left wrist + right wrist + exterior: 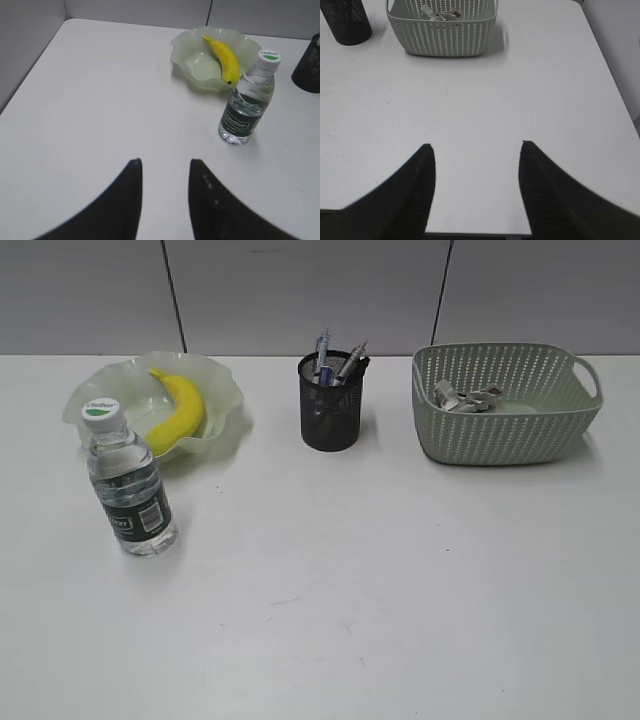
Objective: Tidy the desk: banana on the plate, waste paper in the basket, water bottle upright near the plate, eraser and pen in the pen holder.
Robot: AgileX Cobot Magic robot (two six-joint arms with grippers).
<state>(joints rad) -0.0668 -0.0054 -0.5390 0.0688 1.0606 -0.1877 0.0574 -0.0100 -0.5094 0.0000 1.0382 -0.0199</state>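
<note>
While neither arm shows in the exterior view, the desk (400,620) looks tidied: the banana (180,408) lies in the plate (225,390) at far left, the bottle (128,485) stands upright just near of it, pens stick out of the holder (330,405) at centre, and paper (465,398) sits in the basket (500,440) at far right. No eraser is visible; it may be inside the holder.

From the left wrist view, the left gripper (165,165) hangs part open and empty, the bottle (247,100) far and to its right, well apart.

From the right wrist view, the right gripper (477,150) is spread wide and empty, the basket (445,35) far and slightly left. I judge no move remains.
</note>
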